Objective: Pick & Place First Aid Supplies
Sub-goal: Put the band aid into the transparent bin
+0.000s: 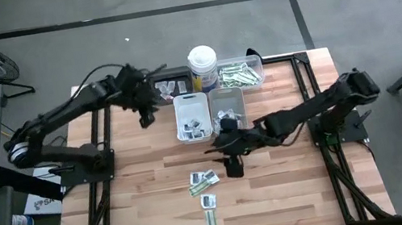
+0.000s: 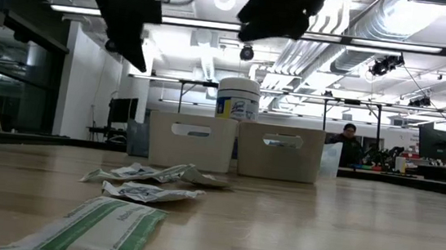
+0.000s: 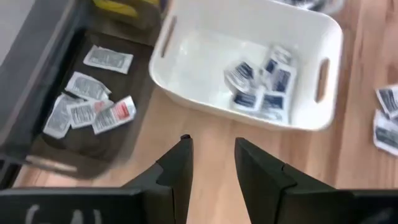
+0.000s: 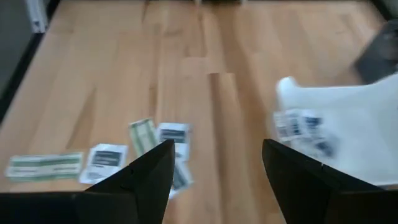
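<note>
Left end effector (image 1: 144,115) up over the table (image 1: 295,187), just beside the white tray (image 1: 191,118), on the side where the dark tray (image 1: 167,89) sits. From the left wrist view its two dark fingers (image 3: 177,171) stand a little apart with nothing between them: released, empty, bare wood beneath. Inside that white tray lie several squarish sachets with blue marks (image 3: 258,81), bunched toward one end. In the dark tray next door, more white sachets (image 3: 84,106), one of them with a red mark.

Right end effector (image 1: 232,163) now, past the white tray's near end and out toward the middle of the table. Its fingers (image 4: 146,177) are spread wide, nothing gripped. Below it on the wood lie loose packets (image 4: 171,140): a green-and-white strip, dark-marked white sachets, and a longer green strip (image 4: 43,167) off to one side.

From above, those loose supplies (image 1: 203,180) lie well clear of the white tray, with one narrow green strip (image 1: 211,222) farthest from it. The grey tray (image 1: 226,106) touches the white tray's side and holds a few sachets too. Behind the pair stands the round white canister (image 1: 202,66), and beside that a clear tray of green strips (image 1: 241,74).
</note>
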Robot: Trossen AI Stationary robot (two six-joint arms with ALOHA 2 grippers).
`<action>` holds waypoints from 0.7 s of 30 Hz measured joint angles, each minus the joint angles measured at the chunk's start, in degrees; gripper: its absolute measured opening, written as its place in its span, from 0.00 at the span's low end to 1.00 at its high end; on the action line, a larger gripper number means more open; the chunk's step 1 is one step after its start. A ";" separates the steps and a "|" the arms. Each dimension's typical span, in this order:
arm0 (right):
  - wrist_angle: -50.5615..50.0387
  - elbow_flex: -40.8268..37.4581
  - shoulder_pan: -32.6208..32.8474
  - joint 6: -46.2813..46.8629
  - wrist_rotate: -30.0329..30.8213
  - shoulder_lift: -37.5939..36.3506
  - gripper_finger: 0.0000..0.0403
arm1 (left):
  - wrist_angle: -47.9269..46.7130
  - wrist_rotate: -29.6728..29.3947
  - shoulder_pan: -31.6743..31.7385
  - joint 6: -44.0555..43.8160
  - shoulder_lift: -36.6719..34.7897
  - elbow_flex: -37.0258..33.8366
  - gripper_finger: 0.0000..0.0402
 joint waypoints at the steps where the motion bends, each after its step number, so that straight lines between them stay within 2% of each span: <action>1: 0.89 0.00 0.00 0.57 -1.23 1.02 0.59 | -0.99 -1.84 -2.04 -1.17 -1.17 -0.01 0.29; 5: 4.77 -0.02 0.00 8.35 -6.34 5.03 0.59 | -4.41 -9.67 -10.70 -7.05 -5.02 0.01 0.29; 14: 9.82 -0.02 0.16 38.15 -17.13 12.92 0.59 | -7.67 -24.95 -32.22 -18.66 -6.58 0.01 0.29; 21: 13.57 -0.02 0.85 52.59 -18.46 17.68 0.59 | -7.77 -34.41 -43.73 -27.94 -6.21 -0.01 0.29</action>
